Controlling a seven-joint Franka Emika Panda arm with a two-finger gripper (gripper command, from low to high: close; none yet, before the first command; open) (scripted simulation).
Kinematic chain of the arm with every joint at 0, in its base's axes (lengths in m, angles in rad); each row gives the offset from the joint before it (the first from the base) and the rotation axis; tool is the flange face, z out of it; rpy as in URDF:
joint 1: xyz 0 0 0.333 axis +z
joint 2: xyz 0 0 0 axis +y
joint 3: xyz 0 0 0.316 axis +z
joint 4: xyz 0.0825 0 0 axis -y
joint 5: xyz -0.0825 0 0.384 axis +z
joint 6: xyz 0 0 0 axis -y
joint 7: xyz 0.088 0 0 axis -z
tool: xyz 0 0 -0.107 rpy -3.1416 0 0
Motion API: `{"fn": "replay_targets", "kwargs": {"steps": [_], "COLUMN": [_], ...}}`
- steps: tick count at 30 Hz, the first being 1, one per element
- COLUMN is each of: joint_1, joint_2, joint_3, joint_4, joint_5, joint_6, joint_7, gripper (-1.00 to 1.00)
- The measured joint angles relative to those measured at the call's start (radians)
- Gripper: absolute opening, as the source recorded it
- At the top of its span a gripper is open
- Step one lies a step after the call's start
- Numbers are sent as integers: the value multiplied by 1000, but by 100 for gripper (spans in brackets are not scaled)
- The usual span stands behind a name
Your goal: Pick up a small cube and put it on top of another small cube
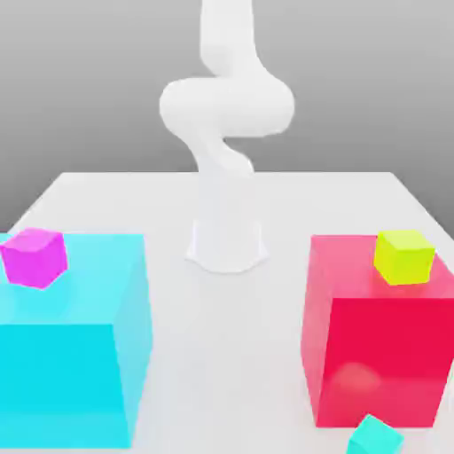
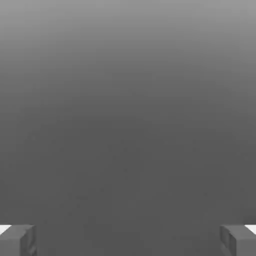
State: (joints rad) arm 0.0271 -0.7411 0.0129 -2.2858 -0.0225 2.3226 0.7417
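Observation:
A small magenta cube (image 1: 35, 257) rests on the back corner of a large cyan block (image 1: 71, 355) at the exterior view's left. On the exterior view's right, a small yellow-green cube (image 1: 404, 257) sits on top of a large red block (image 1: 377, 341). A small teal cube (image 1: 374, 436) lies on the table in front of the red block. In the hand view my gripper (image 2: 128, 240) is open, its two grey fingertips (image 2: 17, 240) far apart with only plain grey background between them. Nothing is held.
The white arm (image 1: 226, 106) rises from its base (image 1: 227, 244) at the middle back of the white table (image 1: 227, 355). A lane of bare table runs between the two large blocks.

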Motion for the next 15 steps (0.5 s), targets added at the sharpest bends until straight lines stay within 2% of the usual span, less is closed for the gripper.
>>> {"fn": "replay_targets", "kwargs": {"steps": [15], "joint_1": [306], "joint_2": [366], "joint_3": [19], "joint_4": [-48], "joint_5": [-60], "joint_6": [182], "joint_7": [-640], "gripper": [0]}}
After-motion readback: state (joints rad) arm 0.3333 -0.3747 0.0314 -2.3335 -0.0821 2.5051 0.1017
